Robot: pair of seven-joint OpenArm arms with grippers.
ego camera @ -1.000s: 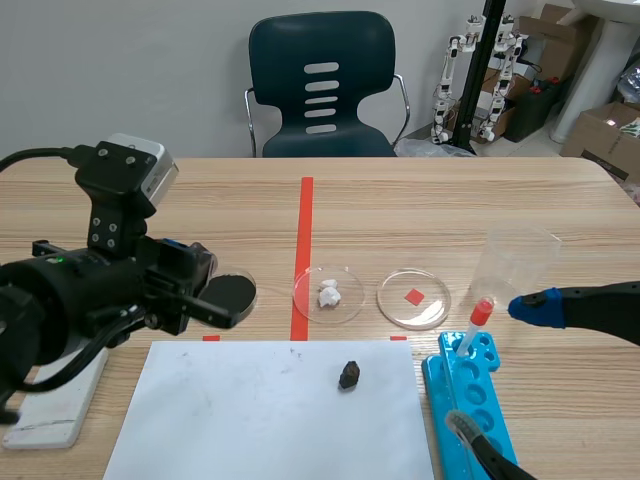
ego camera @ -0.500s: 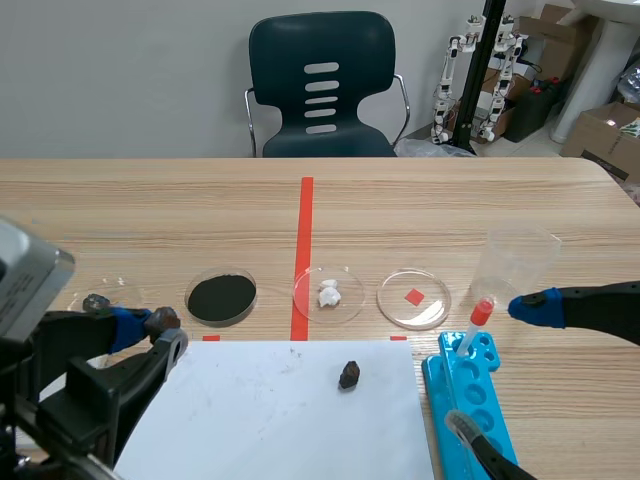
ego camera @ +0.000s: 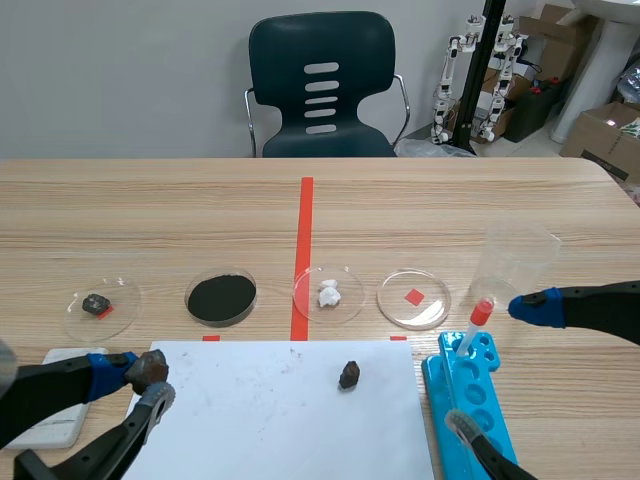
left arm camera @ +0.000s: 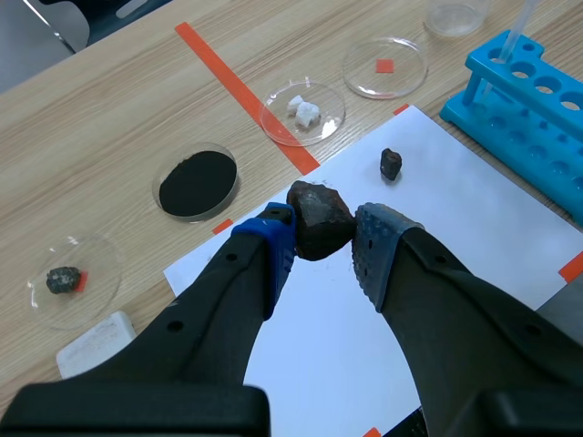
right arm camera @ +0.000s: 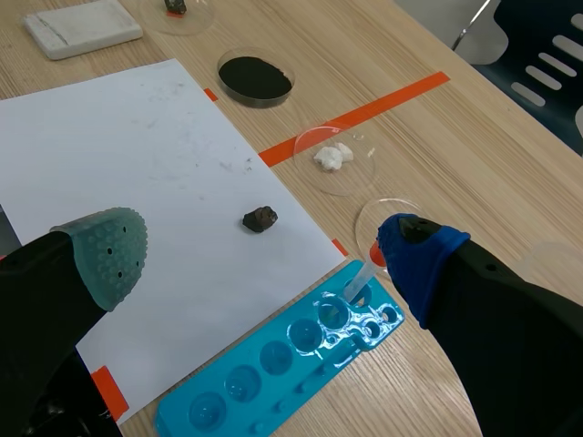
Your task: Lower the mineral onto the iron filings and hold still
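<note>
A dark brown mineral is pinched between the pads of my left gripper, which is shut on it. In the scene view that gripper and mineral sit low at the near left, over the corner of the white paper. The dish of black iron filings lies farther out and to the right, apart from the mineral; in the left wrist view the filings dish is ahead of the fingers. My right gripper stands open over the blue rack.
A small dark rock lies on the paper. Dishes hold white lumps, a red square and a small stone. A blue tube rack, red-capped dropper, clear beaker and white block stand around.
My left arm has risen a little from its pose over the left dishes and drawn back toward the near left edge, mineral still in its fingers. The right arm has not moved.
</note>
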